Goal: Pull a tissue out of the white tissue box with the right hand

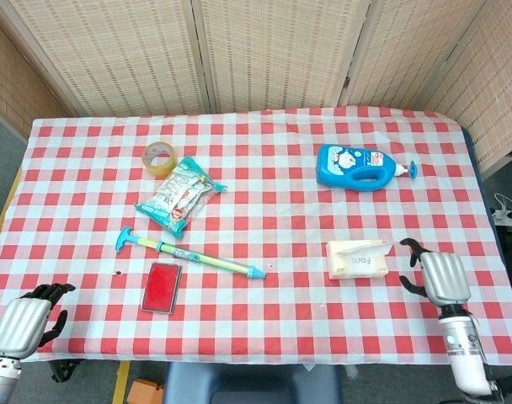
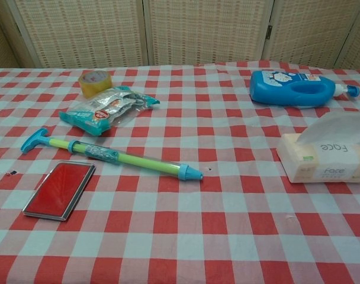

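Note:
The white tissue box point(image 1: 357, 261) lies on the checked cloth at the right, with a tissue point(image 1: 376, 247) sticking up from its slot. The chest view shows the same box point(image 2: 324, 161) and its raised tissue point(image 2: 340, 128) at the right edge. My right hand point(image 1: 440, 276) hovers just right of the box, a small gap away, fingers apart and holding nothing. My left hand point(image 1: 24, 321) sits at the table's near left corner, fingers curled in on nothing. Neither hand shows in the chest view.
A blue bottle point(image 1: 363, 166) lies behind the box. A green and blue pump stick point(image 1: 189, 252), a red flat case point(image 1: 162, 287), a snack packet point(image 1: 179, 195) and a tape roll point(image 1: 159, 157) lie on the left half. Woven screens stand behind the table.

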`<state>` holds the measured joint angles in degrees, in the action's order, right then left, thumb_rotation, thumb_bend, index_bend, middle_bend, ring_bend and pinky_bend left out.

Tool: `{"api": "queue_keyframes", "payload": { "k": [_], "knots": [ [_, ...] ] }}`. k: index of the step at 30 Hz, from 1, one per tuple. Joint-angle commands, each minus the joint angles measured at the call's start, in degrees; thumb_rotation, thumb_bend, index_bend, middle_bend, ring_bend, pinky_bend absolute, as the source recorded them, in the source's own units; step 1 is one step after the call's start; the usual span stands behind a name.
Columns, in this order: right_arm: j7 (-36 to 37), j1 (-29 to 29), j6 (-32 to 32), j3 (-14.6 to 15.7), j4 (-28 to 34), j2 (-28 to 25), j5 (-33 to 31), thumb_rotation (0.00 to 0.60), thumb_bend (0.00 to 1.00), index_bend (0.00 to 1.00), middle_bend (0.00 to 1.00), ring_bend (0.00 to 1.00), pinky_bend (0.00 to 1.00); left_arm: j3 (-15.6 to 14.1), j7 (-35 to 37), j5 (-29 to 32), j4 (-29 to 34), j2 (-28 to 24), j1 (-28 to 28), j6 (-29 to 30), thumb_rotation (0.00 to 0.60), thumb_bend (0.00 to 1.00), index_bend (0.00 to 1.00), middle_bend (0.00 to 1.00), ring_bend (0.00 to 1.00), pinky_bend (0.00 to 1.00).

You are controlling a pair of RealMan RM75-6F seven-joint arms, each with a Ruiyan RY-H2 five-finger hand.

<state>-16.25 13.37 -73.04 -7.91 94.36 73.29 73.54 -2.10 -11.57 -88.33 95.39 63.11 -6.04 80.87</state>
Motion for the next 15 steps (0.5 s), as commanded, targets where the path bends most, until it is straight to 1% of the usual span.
{"api": "queue_keyframes", "payload": {
  "k": [1, 5, 6, 7, 8, 9, 10, 11, 13, 14, 15],
  "knots": [
    [-0.45, 2.70, 2.93, -1.31, -3.86, 3.67, -1.66, 0.600, 0.13, 0.29, 0.58, 0.68, 0.82, -0.11, -0.07, -0.21, 0.02, -0.02, -0.03, -0.08, 0.600, 0.51, 0.31, 0.34, 0.30, 0.53],
    [-0.24, 4.68, 4.69, -2.08, -7.12, 6.73, -2.66, 0.600, 0.13, 0.30, 0.61, 0.72, 0.85, -0.20, -0.12, -0.56, 0.02, -0.04, -0.05, 0.02, 0.600, 0.51, 0.31, 0.34, 0.30, 0.53],
    [-0.03, 5.13, 4.87, -2.27, -8.11, 7.53, -2.70, 0.600, 0.15, 0.31, 0.62, 0.72, 0.86, -0.19, -0.06, -0.48, 0.01, -0.04, -0.02, 0.01, 0.600, 0.51, 0.31, 0.34, 0.30, 0.53],
    [0.14, 5.41, 4.85, -2.38, -8.84, 8.09, -2.60, 0.600, 0.18, 0.35, 0.63, 0.73, 0.87, -0.17, -0.02, -0.44, 0.02, -0.04, -0.02, -0.02, 0.600, 0.51, 0.31, 0.34, 0.30, 0.53],
    [0.38, 5.61, 4.73, -2.46, -9.52, 8.59, -2.44, 0.600, 0.24, 0.42, 0.64, 0.74, 0.88, -0.15, 0.04, -0.36, -0.01, -0.04, -0.02, -0.05, 0.600, 0.51, 0.31, 0.34, 0.30, 0.53],
    [0.74, 5.79, 4.45, -2.53, -10.33, 9.18, -2.19, 0.600, 0.30, 0.47, 0.65, 0.75, 0.88, -0.11, 0.10, -0.28, -0.05, -0.06, -0.03, -0.07, 0.600, 0.51, 0.31, 0.34, 0.30, 0.53],
    [1.06, 5.87, 4.21, -2.50, -10.81, 9.48, -1.87, 0.600, 0.38, 0.53, 0.65, 0.75, 0.89, -0.09, 0.12, -0.23, -0.08, -0.06, -0.02, -0.07, 0.600, 0.51, 0.31, 0.34, 0.30, 0.53],
    [1.37, 5.89, 3.81, -2.48, -11.26, 9.73, -1.48, 0.600, 0.55, 0.65, 0.66, 0.76, 0.90, -0.08, 0.12, -0.20, -0.09, -0.05, -0.03, -0.11, 0.600, 0.51, 0.31, 0.34, 0.30, 0.53],
    [1.73, 5.82, 2.56, -2.47, -12.23, 10.20, -0.62, 0.600, 0.73, 0.76, 0.67, 0.77, 0.91, -0.10, 0.11, -0.25, -0.07, -0.04, -0.06, -0.15, 0.600, 0.51, 0.31, 0.34, 0.30, 0.53],
    [1.84, 5.75, 2.09, -2.41, -12.49, 10.25, -0.25, 0.600, 0.78, 0.80, 0.67, 0.77, 0.91, -0.11, 0.08, -0.29, -0.06, -0.05, -0.06, -0.15, 0.600, 0.51, 0.31, 0.34, 0.30, 0.53],
    [2.06, 5.64, 1.75, -2.33, -12.50, 10.13, -0.05, 0.600, 0.80, 0.81, 0.67, 0.77, 0.91, -0.12, 0.05, -0.35, -0.02, -0.05, -0.06, -0.12, 0.600, 0.51, 0.31, 0.34, 0.30, 0.53]
  ]
}}
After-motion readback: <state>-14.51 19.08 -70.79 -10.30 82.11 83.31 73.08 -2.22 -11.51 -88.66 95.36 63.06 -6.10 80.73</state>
